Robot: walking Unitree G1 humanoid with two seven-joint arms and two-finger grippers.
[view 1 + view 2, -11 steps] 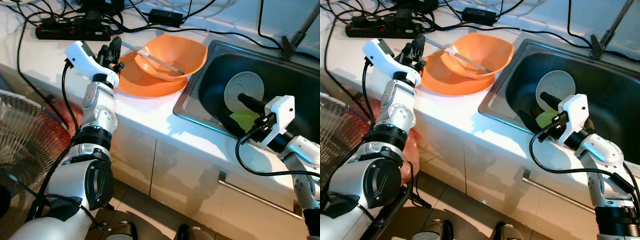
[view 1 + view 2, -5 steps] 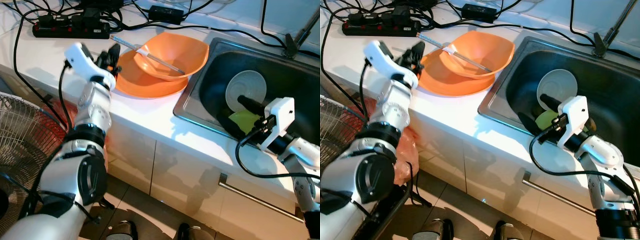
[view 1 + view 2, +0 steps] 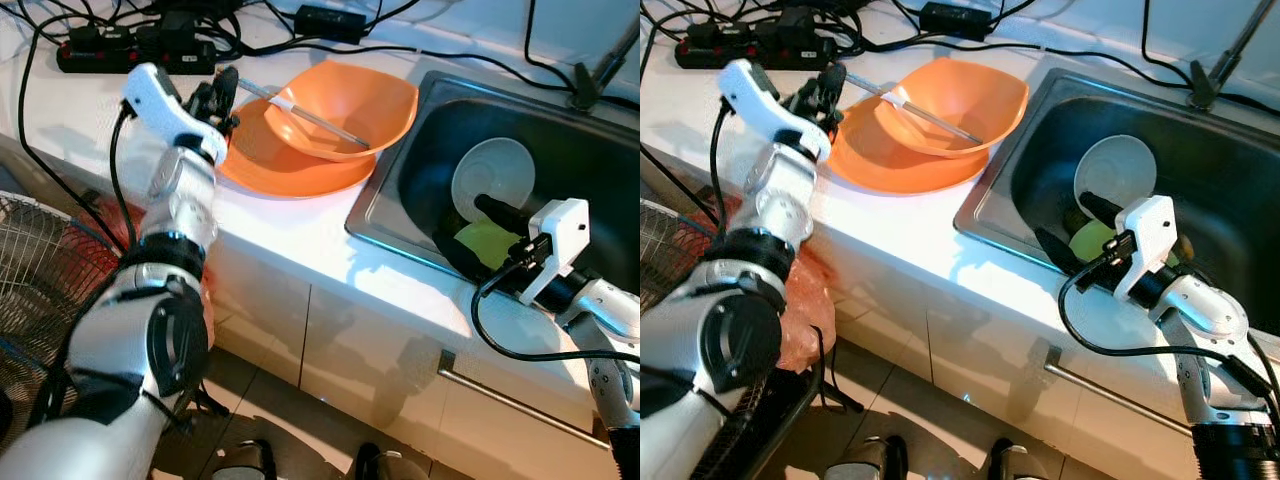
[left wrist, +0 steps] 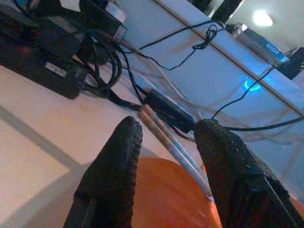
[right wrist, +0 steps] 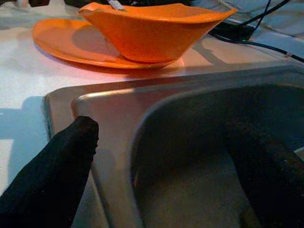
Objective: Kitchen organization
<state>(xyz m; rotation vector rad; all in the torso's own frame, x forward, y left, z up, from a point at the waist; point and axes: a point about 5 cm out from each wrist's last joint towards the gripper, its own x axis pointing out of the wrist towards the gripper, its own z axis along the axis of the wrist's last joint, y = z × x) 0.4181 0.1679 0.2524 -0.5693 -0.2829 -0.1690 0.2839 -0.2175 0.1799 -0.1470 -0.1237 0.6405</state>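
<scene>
An orange bowl [image 3: 345, 105] sits on an orange plate [image 3: 270, 160] on the white counter. A thin pair of sticks [image 3: 300, 110] lies across the bowl's rim. My left gripper [image 3: 218, 95] is open at the plate's left edge. In the left wrist view its fingers [image 4: 114, 175] frame the sticks [image 4: 166, 142] above the plate [image 4: 161, 199]. My right gripper [image 3: 460, 225] is open over the front of the steel sink [image 3: 375, 215], one finger in the basin and one finger [image 5: 61, 166] outside its rim. A white dish [image 3: 490, 175] and a green item [image 3: 487, 238] lie in the sink.
A black power strip [image 3: 130, 50], an adapter [image 3: 330, 22] and tangled cables line the back of the counter. The faucet [image 3: 600, 70] stands behind the sink. A wire fan [image 3: 40, 260] and a reddish bag [image 3: 805, 310] sit low on the left. A cabinet handle [image 3: 520, 400] is below.
The left gripper has edged toward the back along the plate's left rim, closer to the sticks' end. The right gripper has hardly moved. The camera has shifted slightly.
</scene>
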